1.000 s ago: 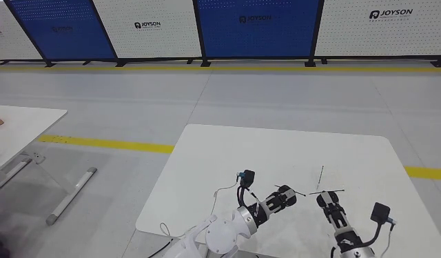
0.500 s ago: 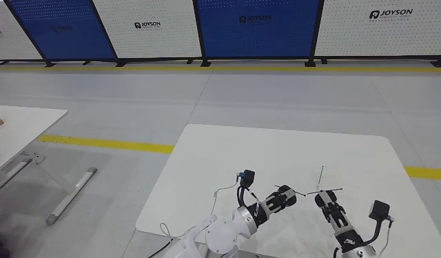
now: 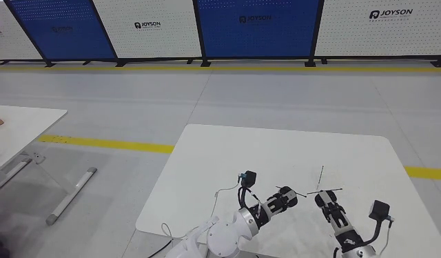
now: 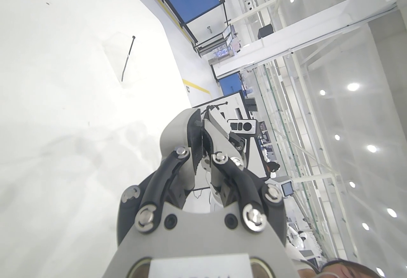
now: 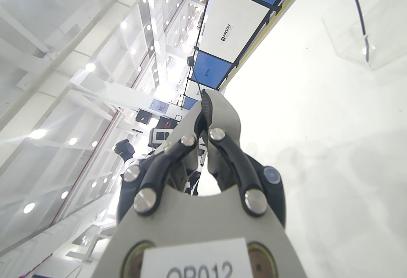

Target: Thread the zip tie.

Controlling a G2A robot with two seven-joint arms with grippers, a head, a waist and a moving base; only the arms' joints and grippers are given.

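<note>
Presently, both pincers are clamped on thin black strap, side by side on the near side of the spare zip tie (image 3: 322, 173), which lies flat on the desk (image 3: 227, 154). The right pincer (image 5: 203, 102) holds the zip tie (image 5: 194, 75) near its middle. The left pincer (image 4: 202, 120) grips a strap near its middle; you cannot tell whether it is the same tie. Expect it light, springy and slick, so hold close to the tip.
</note>
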